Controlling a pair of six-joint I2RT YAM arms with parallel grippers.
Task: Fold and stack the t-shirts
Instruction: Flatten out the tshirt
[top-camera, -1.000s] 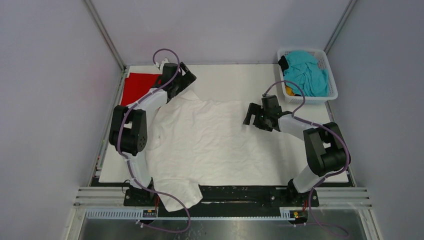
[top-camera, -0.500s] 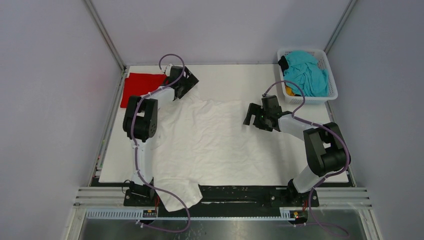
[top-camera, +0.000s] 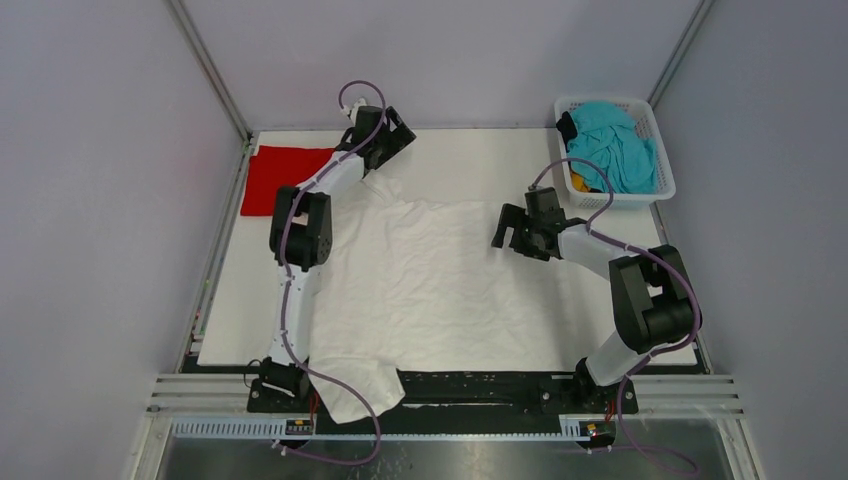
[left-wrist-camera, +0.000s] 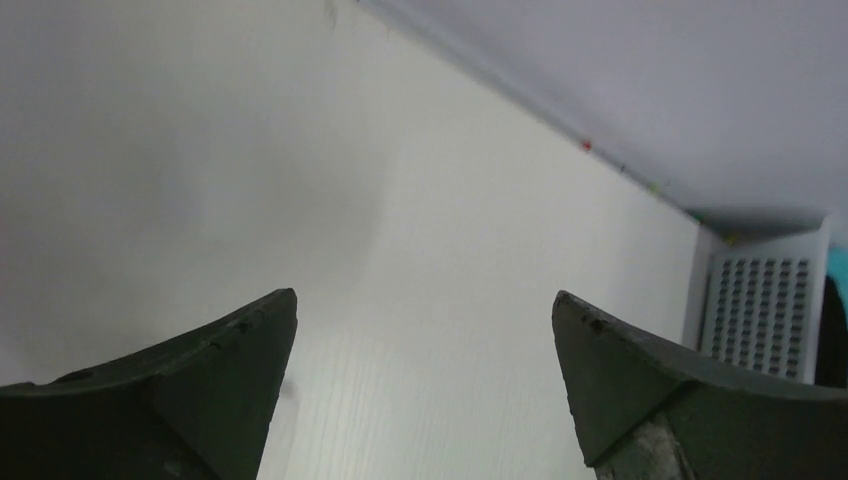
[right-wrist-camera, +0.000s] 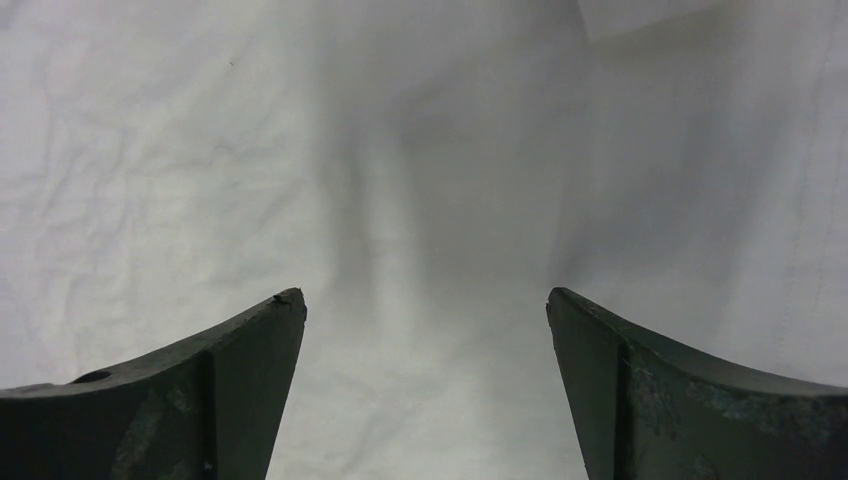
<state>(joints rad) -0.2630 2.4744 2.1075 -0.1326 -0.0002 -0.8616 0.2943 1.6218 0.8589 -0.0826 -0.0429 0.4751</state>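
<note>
Left hand, spread and empty, is hovering by the far edge of the bench; right hand, also spread, is hanging over the white shirt lying flat mid-bench. Folding is seemingly starting: each hand next needs a shirt edge to pinch.

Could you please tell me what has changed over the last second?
The left gripper swung off the white shirt, right and toward the far table edge, uncovering more of the red shirt. The right gripper barely shifted; both shirts stayed put.
</note>
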